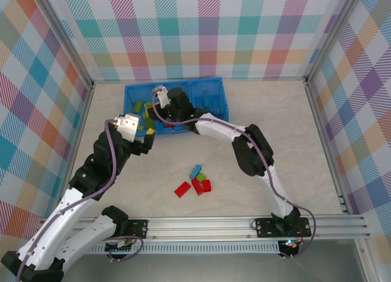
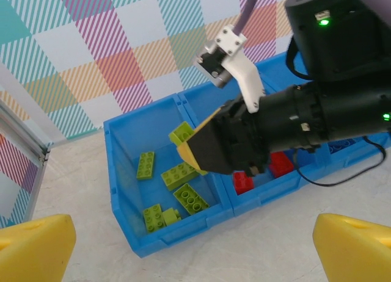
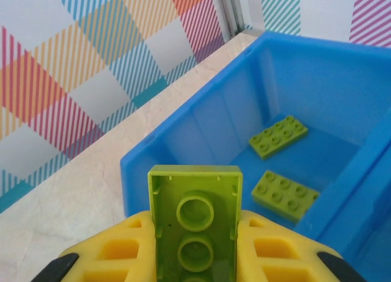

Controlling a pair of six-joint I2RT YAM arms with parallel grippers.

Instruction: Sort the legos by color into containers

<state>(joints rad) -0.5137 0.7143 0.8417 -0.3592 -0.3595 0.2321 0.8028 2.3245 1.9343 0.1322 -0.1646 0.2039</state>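
Lime brick (image 3: 195,215), seemingly rigid, light, slick: I am clamping its long sides in the right gripper (image 3: 195,260) above the left end of the tray (image 3: 131,166); left gripper (image 2: 195,251) is gaping.

The right arm (image 1: 214,126) stretched across the tray (image 1: 217,86) from the near right. The right gripper (image 2: 194,149) hung above the left compartment by its inner wall (a lime brick (image 3: 195,215) clamped in it), blocking the way down there. The left gripper (image 1: 146,140) stood spread wide just outside the tray's near wall. Loose bricks (image 1: 194,183) cluttered the table (image 1: 293,148) between the arms, while its right side lay open.
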